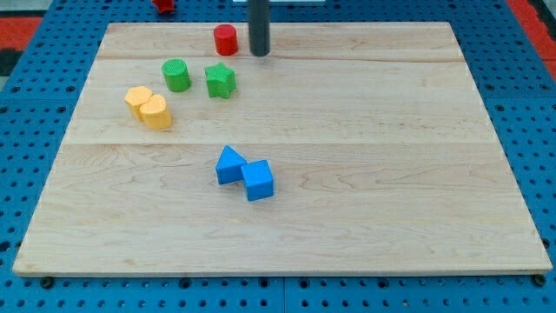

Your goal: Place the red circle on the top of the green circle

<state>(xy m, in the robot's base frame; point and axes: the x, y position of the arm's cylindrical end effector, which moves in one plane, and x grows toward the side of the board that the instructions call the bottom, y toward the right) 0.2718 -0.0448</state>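
The red circle [225, 39] stands near the top edge of the wooden board [365, 148], left of centre. The green circle [176, 75] stands below it and to its left, apart from it. My tip [260, 53] is just to the right of the red circle, with a small gap between them, and above the green star [221, 81]. The rod rises out of the view's top.
A green star sits right of the green circle. Two yellow blocks [148, 107] touch each other at the left. A blue triangle [229, 164] and a blue cube [258, 180] touch near the middle. A red object [162, 5] lies off the board at the top.
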